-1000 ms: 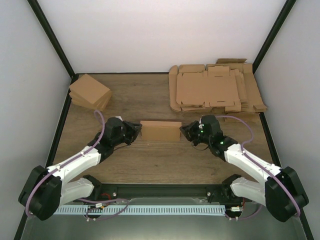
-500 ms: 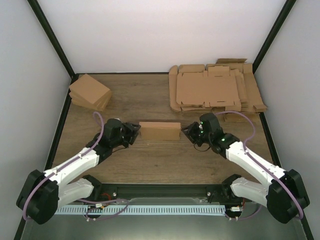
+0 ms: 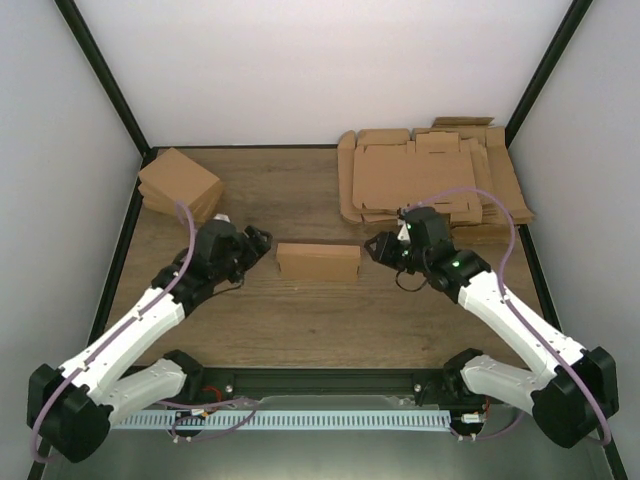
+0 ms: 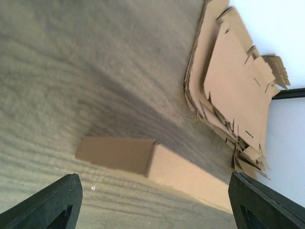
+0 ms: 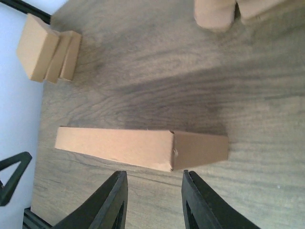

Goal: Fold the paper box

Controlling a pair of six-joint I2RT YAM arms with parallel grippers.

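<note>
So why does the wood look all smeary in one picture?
Left wrist view: the table wood is streaked and the paper box soft, probably from camera shake; right wrist view: sharper, with a dark shadow band beside the box; top view: crisp, evenly lit.

Arms angled in toward each other, left gripper spread wide, right gripper just partly apart, both empty.

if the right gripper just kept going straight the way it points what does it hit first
Most likely the paper box: it lies just ahead of the right gripper, with nothing in between. Depth is unclear, so the fingertips might graze the table first.
</note>
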